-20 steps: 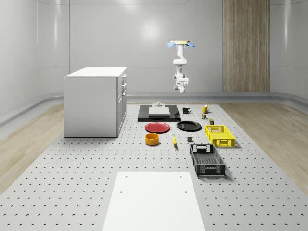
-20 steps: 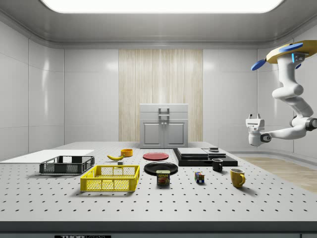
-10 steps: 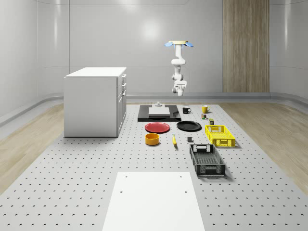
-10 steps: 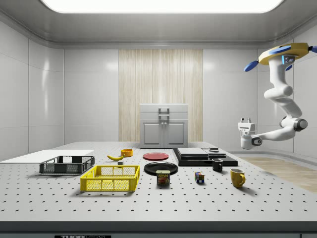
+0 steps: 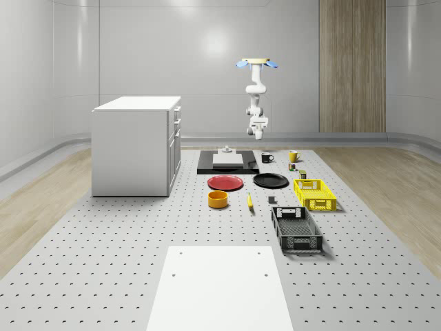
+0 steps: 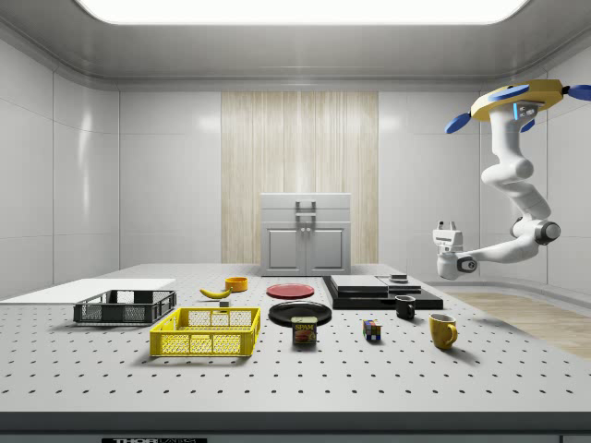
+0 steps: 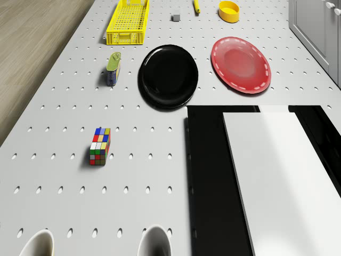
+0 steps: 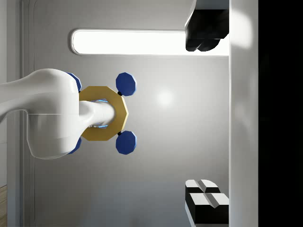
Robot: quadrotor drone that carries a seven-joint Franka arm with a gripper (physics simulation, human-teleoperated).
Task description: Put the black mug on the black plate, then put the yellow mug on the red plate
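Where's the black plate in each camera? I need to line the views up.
Whole-scene view: the black plate lies on the table, right of the red plate and nearer the camera than the black mug.
Side view: the black plate lies in front of the red plate, behind the can.
Drone view: the black plate lies between the red plate and the can.
Shared landmark: the red plate beside it.
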